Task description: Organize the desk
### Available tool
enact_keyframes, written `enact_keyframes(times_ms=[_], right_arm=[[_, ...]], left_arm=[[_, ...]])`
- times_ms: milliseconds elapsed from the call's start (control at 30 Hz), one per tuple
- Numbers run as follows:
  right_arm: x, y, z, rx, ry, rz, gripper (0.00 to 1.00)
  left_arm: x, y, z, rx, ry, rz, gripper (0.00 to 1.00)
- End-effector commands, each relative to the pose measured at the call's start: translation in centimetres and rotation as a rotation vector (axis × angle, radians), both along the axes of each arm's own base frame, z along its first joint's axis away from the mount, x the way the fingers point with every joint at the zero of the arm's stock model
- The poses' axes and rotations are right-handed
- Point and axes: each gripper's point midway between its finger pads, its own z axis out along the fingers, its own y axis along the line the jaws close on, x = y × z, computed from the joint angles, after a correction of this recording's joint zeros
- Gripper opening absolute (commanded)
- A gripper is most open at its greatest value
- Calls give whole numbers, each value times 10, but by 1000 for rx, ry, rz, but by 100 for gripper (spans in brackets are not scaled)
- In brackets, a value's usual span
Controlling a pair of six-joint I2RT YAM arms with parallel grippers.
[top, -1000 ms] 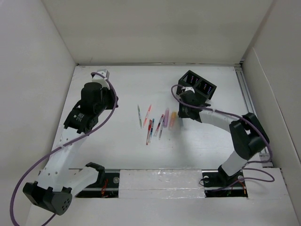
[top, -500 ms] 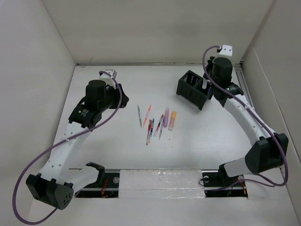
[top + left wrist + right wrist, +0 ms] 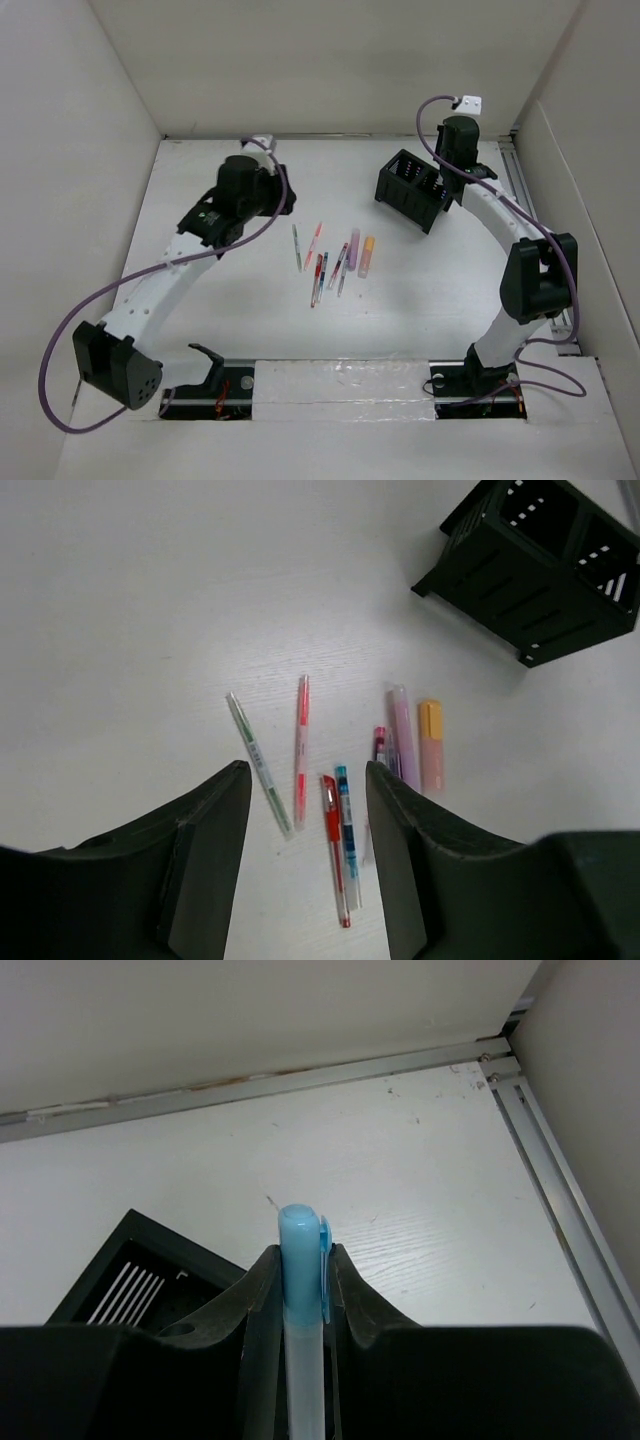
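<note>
The desk (image 3: 250, 330) is a white tabletop with several pens and highlighters (image 3: 330, 262) lying loose at its middle. In the left wrist view I make out a green pen (image 3: 258, 763), a pink pen (image 3: 301, 735), a red pen (image 3: 334, 845), a purple highlighter (image 3: 405, 735) and an orange highlighter (image 3: 431, 745). My left gripper (image 3: 306, 770) hangs open above them, holding nothing. A black pen holder (image 3: 412, 188) stands at the back right. My right gripper (image 3: 303, 1250) is shut on a blue-capped pen (image 3: 298, 1260) just beside the holder's rim (image 3: 150, 1270).
White walls enclose the desk on three sides. A metal rail (image 3: 525, 200) runs along the right edge and the back wall's foot (image 3: 300, 1080). A black-and-white rail strip (image 3: 340, 385) lies along the front edge between the arm bases.
My left gripper has opened and its arm swung right, toward the pens. My right arm left the holder's front for the back right corner and now stands beside the holder with the blue pen.
</note>
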Motion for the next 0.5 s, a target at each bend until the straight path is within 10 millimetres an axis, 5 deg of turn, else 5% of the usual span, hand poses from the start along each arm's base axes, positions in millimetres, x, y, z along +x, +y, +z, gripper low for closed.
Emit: enact_keyframes(times_ms=[0, 33, 233, 467], right_arm=[[8, -3, 37, 8, -134, -3, 0], [11, -3, 30, 7, -121, -2, 0], [12, -1, 4, 0, -85, 5, 0], [6, 4, -22, 12, -55, 12, 8]], left_arm=[[-2, -54, 41, 69, -166, -25, 45], [1, -64, 31, 125, -153, -4, 45], [-1, -74, 67, 3, -229, 15, 47], [-24, -66, 36, -52, -133, 6, 47]])
